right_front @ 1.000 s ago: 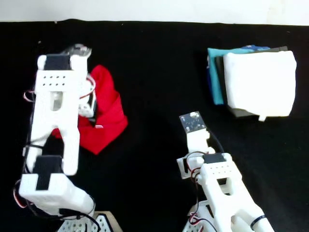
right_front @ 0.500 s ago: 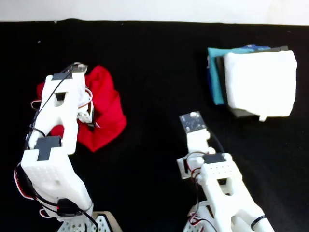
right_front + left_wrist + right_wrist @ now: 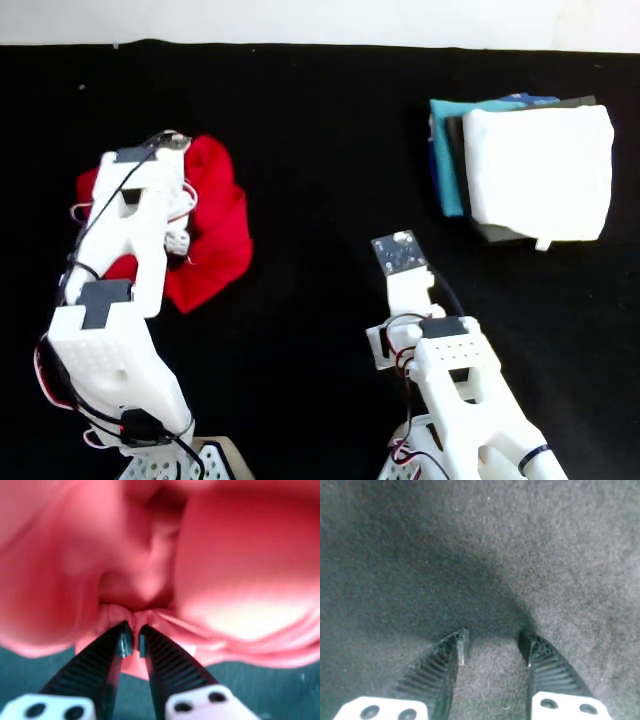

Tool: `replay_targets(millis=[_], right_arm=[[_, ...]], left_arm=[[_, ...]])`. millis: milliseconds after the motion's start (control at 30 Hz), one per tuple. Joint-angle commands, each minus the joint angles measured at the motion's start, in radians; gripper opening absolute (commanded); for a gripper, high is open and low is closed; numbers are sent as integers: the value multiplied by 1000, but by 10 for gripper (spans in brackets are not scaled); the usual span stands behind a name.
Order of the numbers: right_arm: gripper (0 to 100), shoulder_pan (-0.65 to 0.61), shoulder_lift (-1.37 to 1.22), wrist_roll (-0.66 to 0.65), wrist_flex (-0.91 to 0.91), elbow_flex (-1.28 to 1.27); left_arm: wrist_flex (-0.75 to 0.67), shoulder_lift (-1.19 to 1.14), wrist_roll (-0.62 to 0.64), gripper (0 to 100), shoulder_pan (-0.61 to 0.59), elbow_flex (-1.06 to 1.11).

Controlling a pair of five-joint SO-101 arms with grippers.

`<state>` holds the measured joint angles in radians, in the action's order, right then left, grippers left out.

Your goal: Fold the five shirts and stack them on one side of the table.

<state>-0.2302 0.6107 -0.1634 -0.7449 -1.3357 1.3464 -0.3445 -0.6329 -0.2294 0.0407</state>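
Your left arm (image 3: 125,235) stretches from the near left corner of the table (image 3: 330,120) out along its left edge, with the wrist bent downward. Your left gripper (image 3: 132,640) has its jaws pinched almost together on a fold of the red shirt (image 3: 225,570). Your right arm (image 3: 450,365) sits tucked back by the near edge, right of the middle, and your right gripper (image 3: 493,647) points down just above the table with its jaws parted.

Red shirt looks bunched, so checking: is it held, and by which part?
Left gripper pinches a fold of the red shirt; right gripper holds nothing.
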Motion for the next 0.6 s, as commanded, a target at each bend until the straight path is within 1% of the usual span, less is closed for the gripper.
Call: replay_targets(millis=[0,133,200,300,367,433,567], right_arm=[[209,8,-10,-12,18,-15],[209,7,-2,-12,10,-4],[209,4,1,-12,-47,47],[209,4,-12,-12,-197,234],[209,4,-13,-12,-291,387],[209,2,-36,-12,-364,552],[211,-27,-205,-12,-461,878]], left_arm=[[161,156,-8,9,-13,-90],[321,329,-11,9,-15,-159],[368,395,-11,9,-28,-171],[405,484,-11,9,-81,-143],[413,538,-11,9,-140,-113],[413,602,-21,9,-228,-73],[413,716,-158,9,-421,33]])
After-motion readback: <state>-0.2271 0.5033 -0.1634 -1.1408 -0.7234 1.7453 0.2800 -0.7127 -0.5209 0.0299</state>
